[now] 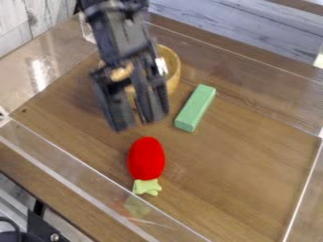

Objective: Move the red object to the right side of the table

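Observation:
The red object (147, 157) is a small egg-shaped toy with a pale green leafy stub toward the front, lying on the brown wood-grain table (240, 165) near its front middle. My gripper (134, 101) hangs just behind and slightly left of it, fingers pointing down and open, nothing between them. A gap of bare wood separates the fingertips from the toy.
A green rectangular block (195, 107) lies right of the gripper. A round wooden bowl (165, 66) sits behind it, partly hidden by the arm. Low clear plastic walls (76, 175) edge the tabletop; bare wood extends to the right.

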Action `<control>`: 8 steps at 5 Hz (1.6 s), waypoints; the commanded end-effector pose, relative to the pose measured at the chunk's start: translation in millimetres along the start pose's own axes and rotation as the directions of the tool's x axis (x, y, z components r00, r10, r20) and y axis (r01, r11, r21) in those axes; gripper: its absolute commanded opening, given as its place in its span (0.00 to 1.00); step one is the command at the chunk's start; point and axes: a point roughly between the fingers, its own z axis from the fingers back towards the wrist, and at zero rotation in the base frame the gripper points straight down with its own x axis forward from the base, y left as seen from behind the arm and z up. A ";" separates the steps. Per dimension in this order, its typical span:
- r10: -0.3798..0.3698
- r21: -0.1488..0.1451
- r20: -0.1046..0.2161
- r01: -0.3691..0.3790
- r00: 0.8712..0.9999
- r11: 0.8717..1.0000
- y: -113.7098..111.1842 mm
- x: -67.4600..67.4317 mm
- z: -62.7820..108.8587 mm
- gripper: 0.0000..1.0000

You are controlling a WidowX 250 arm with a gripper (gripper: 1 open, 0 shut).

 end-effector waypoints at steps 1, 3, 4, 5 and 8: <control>-0.058 0.061 -0.032 0.060 0.998 0.996 4.0 11.8 -18.4 1.00; -0.051 0.092 -0.038 0.054 0.998 0.994 7.7 20.0 -33.1 0.00; -0.016 0.107 -0.010 0.017 1.000 0.994 3.8 18.0 -22.7 0.00; -0.032 0.179 0.017 0.028 0.999 0.983 -16.9 12.0 -0.2 0.00; -0.066 0.244 0.031 0.056 0.997 0.968 -39.9 3.1 -7.6 1.00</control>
